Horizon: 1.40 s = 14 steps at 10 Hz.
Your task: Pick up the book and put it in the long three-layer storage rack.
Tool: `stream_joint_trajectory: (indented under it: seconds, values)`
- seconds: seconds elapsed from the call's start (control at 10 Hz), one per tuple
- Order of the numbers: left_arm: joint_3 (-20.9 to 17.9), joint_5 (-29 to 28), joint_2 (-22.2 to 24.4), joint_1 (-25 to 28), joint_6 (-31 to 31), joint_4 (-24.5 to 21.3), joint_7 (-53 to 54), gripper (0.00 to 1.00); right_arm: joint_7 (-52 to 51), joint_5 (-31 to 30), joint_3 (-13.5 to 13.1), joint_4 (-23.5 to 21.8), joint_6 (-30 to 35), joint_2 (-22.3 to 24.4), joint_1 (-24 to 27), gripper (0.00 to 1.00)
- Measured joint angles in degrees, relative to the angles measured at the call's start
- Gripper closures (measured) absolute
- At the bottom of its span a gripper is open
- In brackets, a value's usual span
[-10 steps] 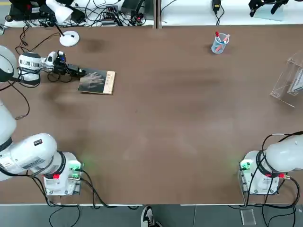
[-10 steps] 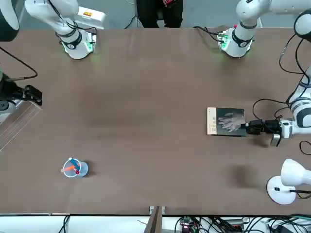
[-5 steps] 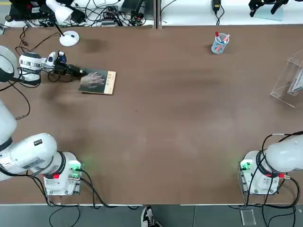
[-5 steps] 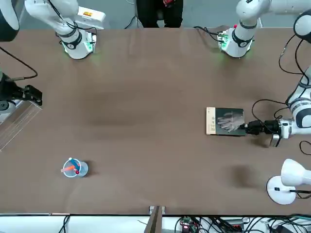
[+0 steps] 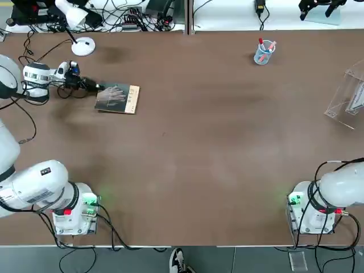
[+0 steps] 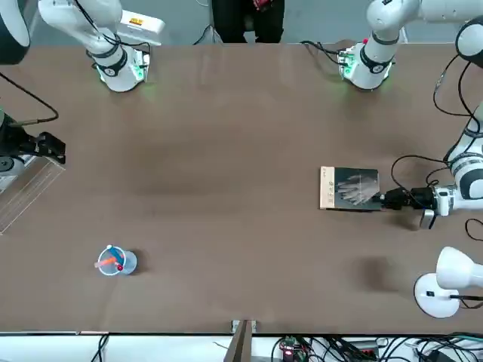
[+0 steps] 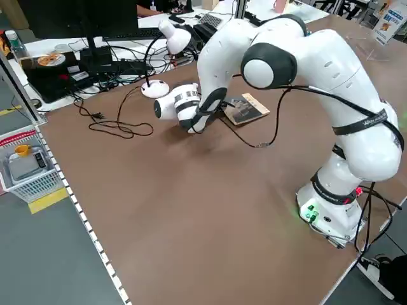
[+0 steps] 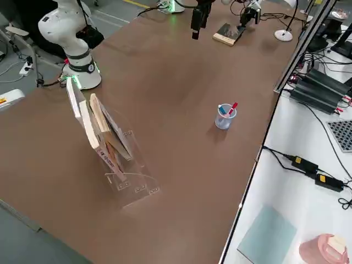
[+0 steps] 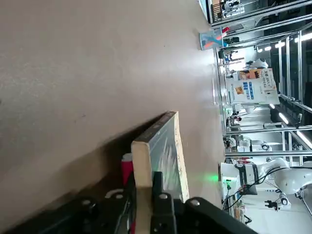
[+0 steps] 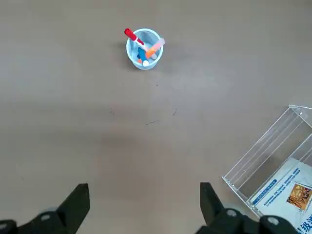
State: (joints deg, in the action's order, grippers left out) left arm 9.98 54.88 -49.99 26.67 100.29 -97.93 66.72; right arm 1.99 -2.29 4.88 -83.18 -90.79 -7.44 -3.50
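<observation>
The book (image 5: 116,98) lies at the table's far left, dark cover with a pale hand image and a tan strip on its right edge. My left gripper (image 5: 98,87) reaches in low from the left and is shut on the book's near edge; the left wrist view shows the book (image 9: 161,151) pinched between the fingers (image 9: 157,195). The long three-layer storage rack (image 5: 347,94), clear acrylic with booklets in it, stands at the far right edge. My right gripper (image 10: 144,195) hovers open high above the table beside the rack (image 10: 265,161).
A clear cup of pens (image 5: 264,52) stands toward the back right. A white desk lamp (image 5: 83,45) and loose cables sit just behind the left gripper. Broad bare tabletop separates the book from the rack.
The left gripper's fingers have closed onto the book's edge. The book has barely shifted. The right arm has not moved.
</observation>
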Motion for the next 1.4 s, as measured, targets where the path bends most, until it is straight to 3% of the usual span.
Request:
stream_joint_trajectory:
  seconds: [0.7,1.4]
  values:
    - [0.0,0.0,0.0,-0.1,-0.6,0.8,-4.2,1.00,0.0,0.0,0.0,0.0,0.4,0.0,0.0,0.00]
    - [1.0,0.0,0.7,-1.6,-7.9,6.5,-16.4,1.00,0.0,0.1,0.0,0.1,0.0,0.0,0.0,0.00]
